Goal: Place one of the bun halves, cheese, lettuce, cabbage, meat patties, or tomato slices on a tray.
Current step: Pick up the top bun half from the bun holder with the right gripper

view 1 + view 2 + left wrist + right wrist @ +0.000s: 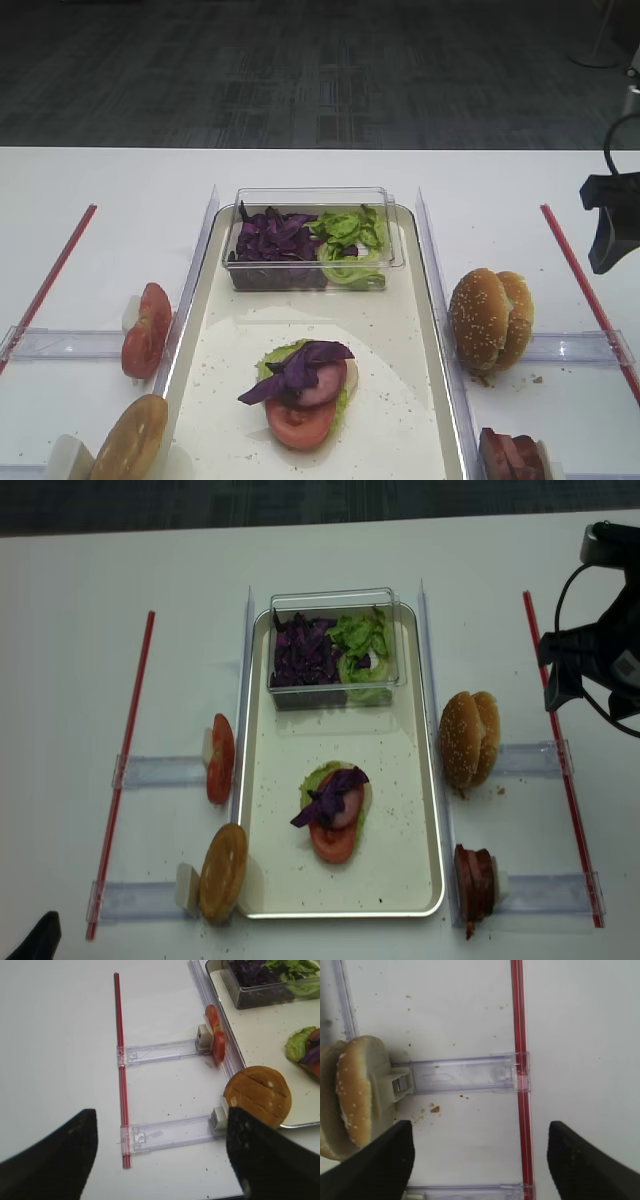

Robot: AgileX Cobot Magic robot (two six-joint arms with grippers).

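Note:
The sesame bun half (488, 318) stands on edge right of the cream tray (225, 400), also at the left edge of the right wrist view as the bun (355, 1095). My right gripper (480, 1160) is open and empty, hovering over the table to the right of that bun, near the red strip (520, 1060). A stack of lettuce, tomato and purple cabbage (305, 385) lies on the tray. Tomato slices (146, 330) stand left of the tray, meat patties (510, 455) at the lower right. My left gripper (160, 1155) is open and empty, left of the smooth bun (257, 1095).
A clear plastic box (312, 240) with cabbage and lettuce sits at the tray's far end. Clear plastic holders (465, 1075) and rails flank the tray. Red strips (55, 270) mark both outer sides of the table. Crumbs lie near the sesame bun.

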